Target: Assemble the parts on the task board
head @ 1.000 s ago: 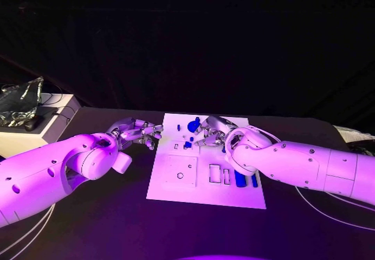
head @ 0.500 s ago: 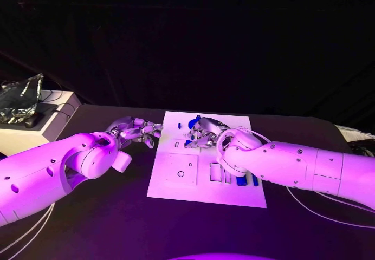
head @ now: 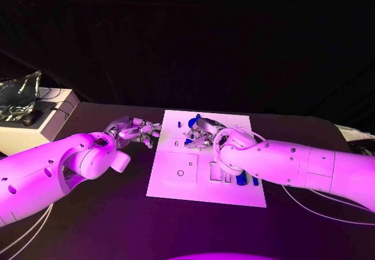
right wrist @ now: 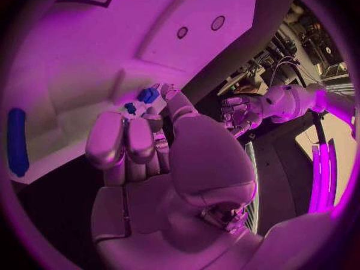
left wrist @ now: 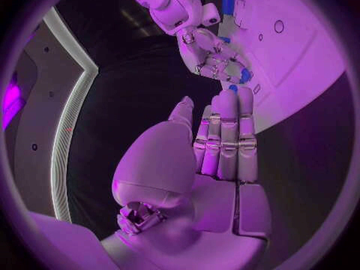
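Observation:
The white task board (head: 205,187) lies in the middle of the black table. My right hand (head: 203,134) hovers low over its far part, fingers curled, and its fingertips are at a small blue part (right wrist: 147,95). A second small blue part (right wrist: 129,108) sits just beside those fingers. The left wrist view shows that right hand (left wrist: 213,57) with a blue part (left wrist: 245,75) at its fingertips. Two long blue parts (head: 240,179) lie on the board's right side. My left hand (head: 139,131) hangs just off the board's left edge, fingers straight and together (left wrist: 225,138), holding nothing.
A pale box (head: 35,127) with a crumpled clear bag on it stands at the table's far left. White cables (head: 328,214) trail over the table at the right. The board has several cut-out slots (head: 215,172) and a round hole (head: 180,174).
My right hand and forearm have shifted a little left over the far part of the board. The left hand has stayed almost where it was.

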Action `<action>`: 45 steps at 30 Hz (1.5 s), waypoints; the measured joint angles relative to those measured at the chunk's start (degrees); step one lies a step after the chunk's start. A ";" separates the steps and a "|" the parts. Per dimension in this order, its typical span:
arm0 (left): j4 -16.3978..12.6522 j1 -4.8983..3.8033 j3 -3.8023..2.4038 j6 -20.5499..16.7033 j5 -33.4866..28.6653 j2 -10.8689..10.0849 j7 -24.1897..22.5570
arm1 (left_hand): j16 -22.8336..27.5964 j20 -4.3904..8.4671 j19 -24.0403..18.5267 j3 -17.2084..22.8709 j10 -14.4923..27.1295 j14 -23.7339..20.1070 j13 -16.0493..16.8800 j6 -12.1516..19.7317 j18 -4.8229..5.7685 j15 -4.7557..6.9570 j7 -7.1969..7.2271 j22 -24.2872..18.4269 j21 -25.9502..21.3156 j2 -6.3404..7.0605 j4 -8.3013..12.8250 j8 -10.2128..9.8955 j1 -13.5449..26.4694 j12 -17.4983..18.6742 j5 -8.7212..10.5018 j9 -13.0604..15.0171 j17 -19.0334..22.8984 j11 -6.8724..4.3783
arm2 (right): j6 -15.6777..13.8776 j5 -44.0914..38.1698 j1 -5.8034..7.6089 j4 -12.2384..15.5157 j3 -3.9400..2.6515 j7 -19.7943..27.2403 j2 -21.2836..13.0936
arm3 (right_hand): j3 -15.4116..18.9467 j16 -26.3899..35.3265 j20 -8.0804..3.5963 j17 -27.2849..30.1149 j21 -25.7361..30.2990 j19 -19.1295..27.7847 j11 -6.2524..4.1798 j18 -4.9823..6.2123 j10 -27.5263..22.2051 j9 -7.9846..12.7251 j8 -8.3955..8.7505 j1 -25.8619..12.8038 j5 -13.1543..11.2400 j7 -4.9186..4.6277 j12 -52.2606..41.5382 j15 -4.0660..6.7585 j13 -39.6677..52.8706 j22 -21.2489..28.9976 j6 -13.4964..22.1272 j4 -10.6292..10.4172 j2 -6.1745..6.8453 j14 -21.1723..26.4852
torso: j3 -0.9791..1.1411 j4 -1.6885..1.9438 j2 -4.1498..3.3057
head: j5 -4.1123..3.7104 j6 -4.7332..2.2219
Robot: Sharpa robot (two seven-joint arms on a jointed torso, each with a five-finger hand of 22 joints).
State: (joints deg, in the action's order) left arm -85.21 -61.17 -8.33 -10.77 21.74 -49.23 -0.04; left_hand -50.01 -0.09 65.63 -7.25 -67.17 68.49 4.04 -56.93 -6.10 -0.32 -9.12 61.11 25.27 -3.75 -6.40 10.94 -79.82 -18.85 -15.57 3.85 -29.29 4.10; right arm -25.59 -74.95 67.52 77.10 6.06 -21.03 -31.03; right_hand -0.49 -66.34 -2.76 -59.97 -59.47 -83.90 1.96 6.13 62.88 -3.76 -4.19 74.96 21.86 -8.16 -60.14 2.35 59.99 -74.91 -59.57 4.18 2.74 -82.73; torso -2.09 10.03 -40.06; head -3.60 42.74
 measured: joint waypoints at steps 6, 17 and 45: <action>-0.08 0.00 0.00 -0.07 0.00 -0.02 0.03 | 0.00 0.00 0.00 0.00 0.00 0.00 0.00 0.00 0.00 0.00 0.00 0.00 0.00 0.00 0.00 0.00 0.00 0.00 0.00 0.00 0.01 0.00 | 0.50 -0.72 0.00 -0.56 0.00 -0.87 0.57 | -0.16 -0.23 0.00 -0.08 -0.03 0.00 0.06 0.00 0.06 0.00 0.00 0.00 0.00 0.01 0.00 0.00 0.09 0.00 0.01 -0.16 0.00 0.00 | -0.04 0.01 0.00 | -0.02 0.10; -0.22 0.00 0.00 -0.10 0.00 -0.09 0.07 | 0.36 0.00 0.00 0.00 0.22 0.00 0.00 0.00 0.00 0.00 0.00 -0.26 -0.20 0.00 0.00 0.00 0.00 0.00 0.00 0.00 0.26 0.22 | 1.26 -1.62 -0.01 -1.72 0.00 -2.21 1.24 | -0.09 -0.22 0.00 -0.07 -0.03 0.00 0.10 0.00 0.10 0.00 0.00 -0.03 0.00 0.10 0.00 0.00 0.09 -0.04 0.09 -0.56 -0.03 0.00 | -0.04 -0.08 -0.02 | -0.02 0.30; -0.21 0.00 0.01 -0.10 -0.01 -0.06 0.16 | 0.81 -0.01 0.01 0.29 0.34 0.00 -0.01 0.00 0.00 0.00 0.00 -0.58 -0.82 -0.46 0.29 0.00 -0.46 0.01 0.01 0.01 0.65 0.09 | 2.53 -1.86 -0.06 -3.55 0.00 -2.92 2.81 | 0.22 -0.45 0.00 -0.06 -0.26 0.00 0.26 0.00 0.26 0.00 0.00 -1.45 0.00 0.19 0.01 0.00 0.14 -0.02 0.03 -1.51 0.06 0.00 | -0.11 -0.14 0.03 | -0.03 0.77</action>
State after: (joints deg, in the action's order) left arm -85.42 -61.17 -8.32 -10.88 21.73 -49.29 0.11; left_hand -49.20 -0.10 65.63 -6.96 -66.84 68.49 4.03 -56.93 -6.10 -0.32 -9.12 60.54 24.46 -4.21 -6.11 10.94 -80.28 -18.84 -15.56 3.86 -28.63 4.19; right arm -23.06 -76.81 67.46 73.54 6.06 -23.95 -28.23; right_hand -0.27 -66.79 -2.76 -60.03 -59.73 -83.90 2.23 6.13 63.14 -3.76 -4.19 73.51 21.86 -7.96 -60.13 2.34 60.13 -74.93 -59.54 2.67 2.80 -82.72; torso -2.20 9.89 -40.03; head -3.64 43.52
